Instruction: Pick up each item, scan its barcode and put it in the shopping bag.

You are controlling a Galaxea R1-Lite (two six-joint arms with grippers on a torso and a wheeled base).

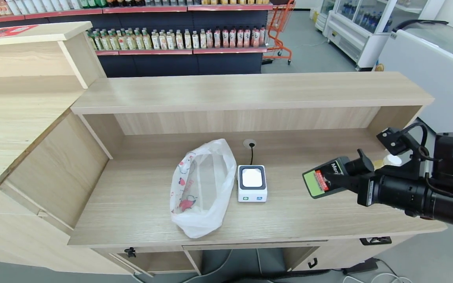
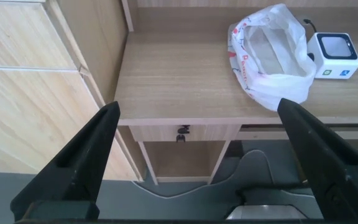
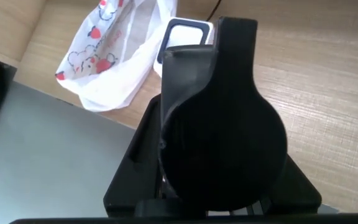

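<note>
My right gripper (image 1: 350,175) is shut on a black pump bottle with a green-ended label, held sideways above the counter to the right of the scanner (image 1: 252,182). In the right wrist view the bottle (image 3: 222,137) hides most of the gripper (image 3: 216,190), with the scanner (image 3: 182,34) and the shopping bag (image 3: 114,56) beyond it. The white plastic bag (image 1: 201,188) lies open on the counter just left of the scanner. My left gripper (image 2: 197,155) is open and holds nothing, off the counter's front left corner, with the bag (image 2: 272,56) and scanner (image 2: 334,55) farther off.
A pale cup (image 1: 391,160) stands on the counter behind my right arm. The wooden counter (image 1: 132,204) has a raised shelf at the back and a side wall on the left. A cable runs from the scanner to a hole (image 1: 249,143).
</note>
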